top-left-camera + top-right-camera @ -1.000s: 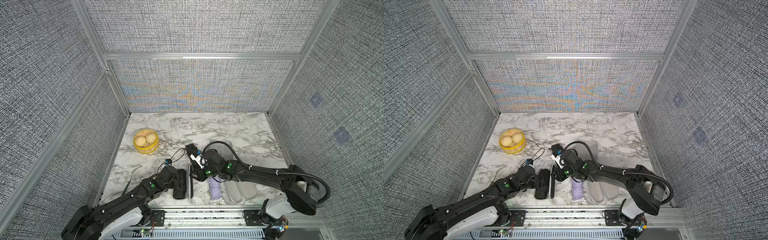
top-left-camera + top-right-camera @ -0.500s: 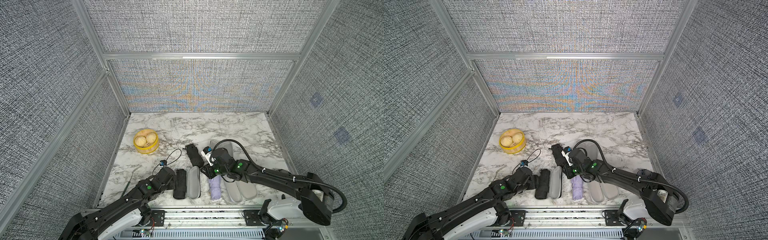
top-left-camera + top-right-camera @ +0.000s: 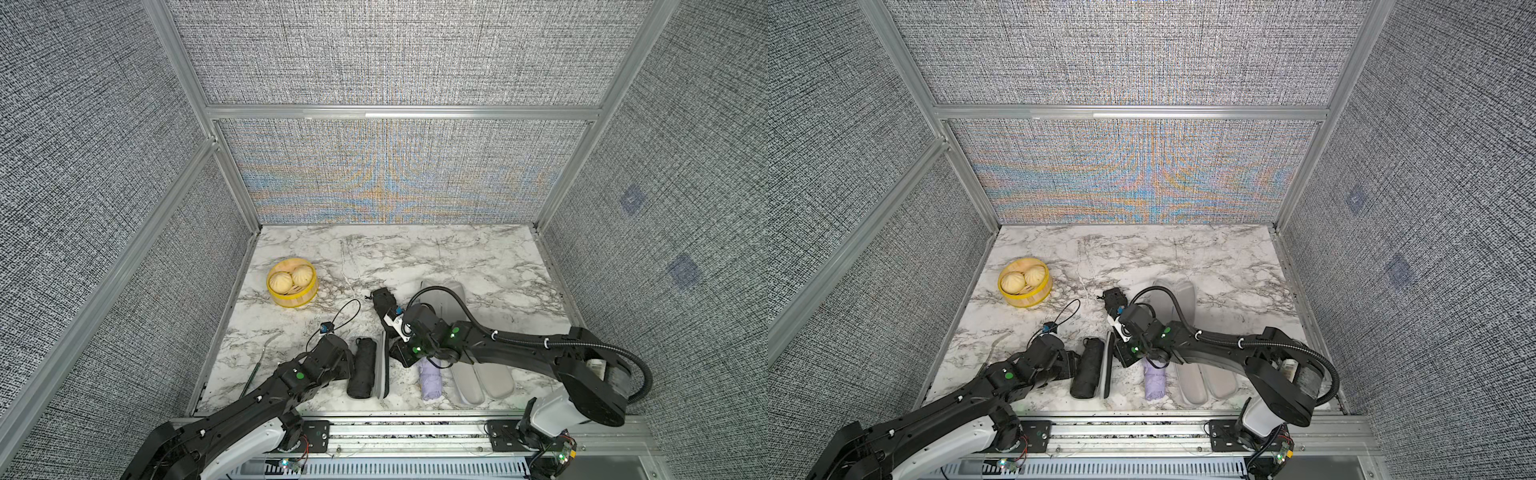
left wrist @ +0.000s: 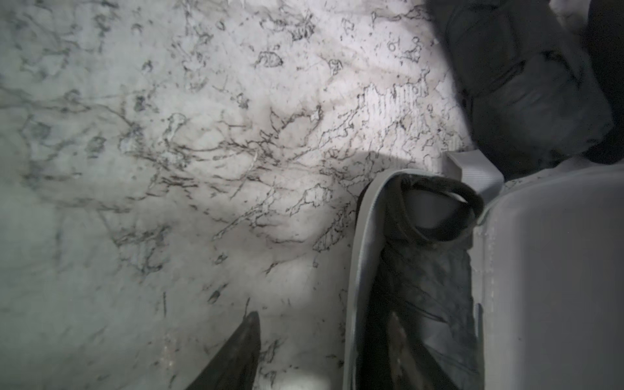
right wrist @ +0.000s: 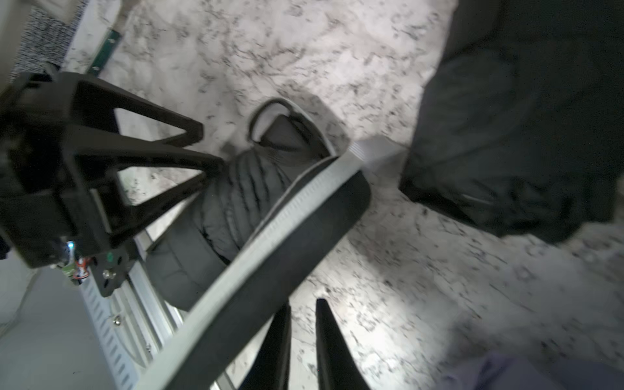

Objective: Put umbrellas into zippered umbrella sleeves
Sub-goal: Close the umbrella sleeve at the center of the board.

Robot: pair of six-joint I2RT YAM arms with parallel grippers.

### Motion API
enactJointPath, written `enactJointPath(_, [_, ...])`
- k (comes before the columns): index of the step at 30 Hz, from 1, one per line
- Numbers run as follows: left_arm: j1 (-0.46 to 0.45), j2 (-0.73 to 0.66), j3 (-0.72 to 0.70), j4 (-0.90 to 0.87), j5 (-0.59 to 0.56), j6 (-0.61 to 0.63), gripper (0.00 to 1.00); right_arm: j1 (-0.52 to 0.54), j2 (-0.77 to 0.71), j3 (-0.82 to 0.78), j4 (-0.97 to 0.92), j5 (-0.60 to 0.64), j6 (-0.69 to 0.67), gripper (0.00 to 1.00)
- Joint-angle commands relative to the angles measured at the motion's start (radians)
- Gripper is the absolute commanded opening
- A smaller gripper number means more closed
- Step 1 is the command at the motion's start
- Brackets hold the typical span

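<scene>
One black case: near the counter's front edge, lid half raised; may spring open if pushed unevenly.
Black umbrella: lying inside; its loop could catch the zipper edge.
Left gripper: jaws apart, empty, beside the umbrella; lid may pinch it.
Right gripper: jaws narrowly parted, empty, beside the lid; could slip off.
</scene>
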Motion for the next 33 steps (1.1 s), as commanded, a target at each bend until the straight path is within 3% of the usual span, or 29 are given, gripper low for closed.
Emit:
enactJointPath(1, [0.035, -0.019, -0.02, 0.094, 0.077, 0.013, 0.64, 0.007, 0.044, 0.038, 0.028, -0.022, -0.003, 0.22])
enactJointPath(6, [0.1, -0.034, -0.026, 0.094, 0.139, 0.023, 0.62, 0.01, 0.125, 0.082, 0.04, -0.051, 0.008, 0.22])
enactJointPath(8, [0.116, -0.027, -0.026, 0.076, 0.12, 0.019, 0.58, 0.013, 0.145, 0.082, 0.064, -0.076, 0.011, 0.22])
enactJointPath(16, [0.159, -0.114, -0.017, 0.022, 0.11, 0.018, 0.56, 0.042, 0.184, 0.151, 0.05, -0.075, 0.008, 0.24])
enactJointPath(26, [0.16, -0.181, -0.078, 0.034, 0.184, -0.012, 0.74, 0.072, 0.25, 0.185, 0.055, -0.076, 0.026, 0.27])
enactJointPath(33, [0.16, -0.06, -0.138, 0.238, 0.3, -0.027, 0.74, 0.087, 0.305, 0.201, 0.063, -0.051, 0.059, 0.29])
